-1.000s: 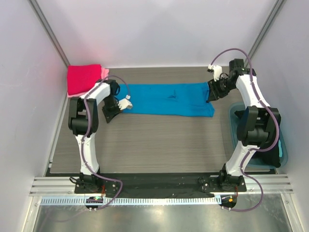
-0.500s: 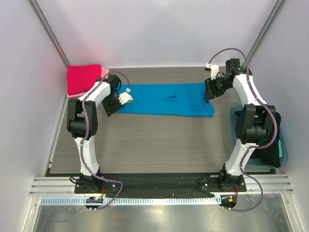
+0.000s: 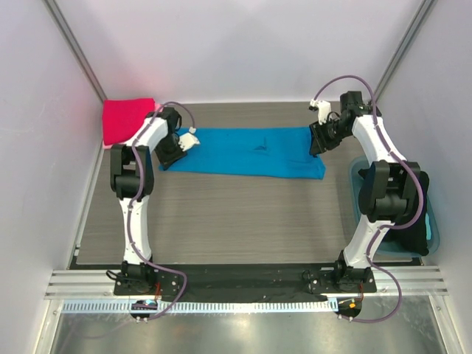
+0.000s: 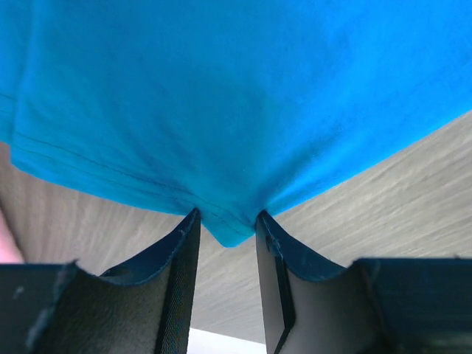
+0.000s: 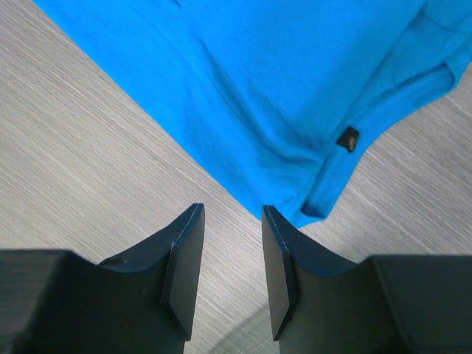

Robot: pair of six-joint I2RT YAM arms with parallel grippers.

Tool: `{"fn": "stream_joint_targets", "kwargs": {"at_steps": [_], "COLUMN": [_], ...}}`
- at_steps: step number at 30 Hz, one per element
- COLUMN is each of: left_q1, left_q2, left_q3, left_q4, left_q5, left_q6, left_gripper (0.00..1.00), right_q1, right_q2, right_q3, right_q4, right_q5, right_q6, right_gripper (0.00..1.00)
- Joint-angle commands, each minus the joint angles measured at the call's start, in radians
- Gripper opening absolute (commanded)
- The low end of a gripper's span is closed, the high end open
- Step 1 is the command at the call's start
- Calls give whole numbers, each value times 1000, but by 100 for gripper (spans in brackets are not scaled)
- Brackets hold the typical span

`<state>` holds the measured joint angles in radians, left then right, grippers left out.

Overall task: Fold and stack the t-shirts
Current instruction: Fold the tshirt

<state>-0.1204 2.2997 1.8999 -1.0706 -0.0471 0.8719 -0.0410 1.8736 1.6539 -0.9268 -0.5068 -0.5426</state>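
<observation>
Left gripper [image 4: 227, 219] stands with jaws apart, a corner of the bright blue t-shirt [image 4: 221, 110] poking between its tips; right gripper [image 5: 232, 214], jaws parted and empty, hovers over the table [image 5: 96, 133], the shirt's collar end just ahead of its fingers

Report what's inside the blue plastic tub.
Something dark lies inside the translucent blue plastic tub; the right arm covers much of it, so its identity is unclear.
</observation>
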Motion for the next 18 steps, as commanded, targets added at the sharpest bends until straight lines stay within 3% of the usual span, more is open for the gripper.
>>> {"fn": "stream_joint_targets", "kwargs": {"at_steps": [1,9,15,18], "left_q1": [21,-8,-62,-90], "left_q2": [-74,-95,-126,-204], "left_q3": [-53,-127,-238,-323], "left_q4": [-38,-88,-115,-190], "left_q5": [20,79,85,101], "left_q6": [22,-5,-54,-83], "left_gripper": [37,29,6,3], "right_q1": [3,12,24,30], "right_q2": [-62,-22,13,47], "right_q3": [-16,27,55,64], "right_q4": [31,39,46,65], "right_q5": [2,-19,8,63], "right_q6": [4,21,38,40], "right_gripper": [43,43,43,42]}}
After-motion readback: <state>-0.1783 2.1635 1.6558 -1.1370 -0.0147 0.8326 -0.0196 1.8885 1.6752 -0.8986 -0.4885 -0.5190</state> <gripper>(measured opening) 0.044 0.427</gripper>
